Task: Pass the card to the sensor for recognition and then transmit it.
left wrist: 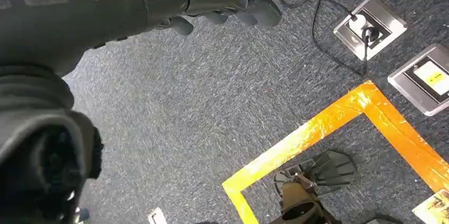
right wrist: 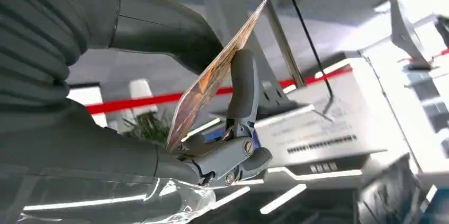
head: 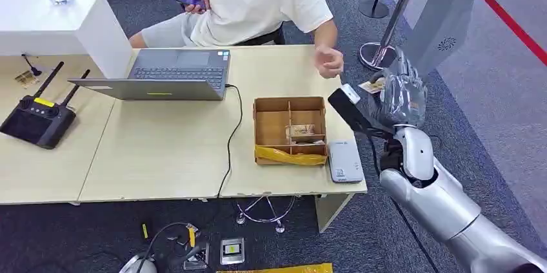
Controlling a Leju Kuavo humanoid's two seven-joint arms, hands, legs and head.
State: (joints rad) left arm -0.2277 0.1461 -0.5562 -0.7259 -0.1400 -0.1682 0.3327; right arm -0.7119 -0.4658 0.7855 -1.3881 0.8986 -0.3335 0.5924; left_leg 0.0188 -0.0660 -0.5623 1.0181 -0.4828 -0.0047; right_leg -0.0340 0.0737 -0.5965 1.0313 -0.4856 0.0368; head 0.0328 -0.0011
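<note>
My right hand (head: 401, 99) is raised beside the table's right end, pinching a card (head: 373, 85) that sticks out toward the seated person. In the right wrist view the card (right wrist: 214, 73) is held edge-on between my thumb and a finger (right wrist: 242, 83). The person's hand (head: 330, 61) hovers over the table a little left of the card, apart from it. The grey card sensor (head: 344, 161) lies flat near the table's front right corner, below my hand. My left hand (left wrist: 222, 1) hangs over the carpet with its fingers nearly straight and nothing in it.
A cardboard divider box (head: 289, 130) with a yellow-taped front stands left of the sensor. A laptop (head: 161, 74), its cable and a black remote controller (head: 37, 118) sit further left. A barrier post (head: 387, 24) and a grey kiosk (head: 445, 15) stand to the right.
</note>
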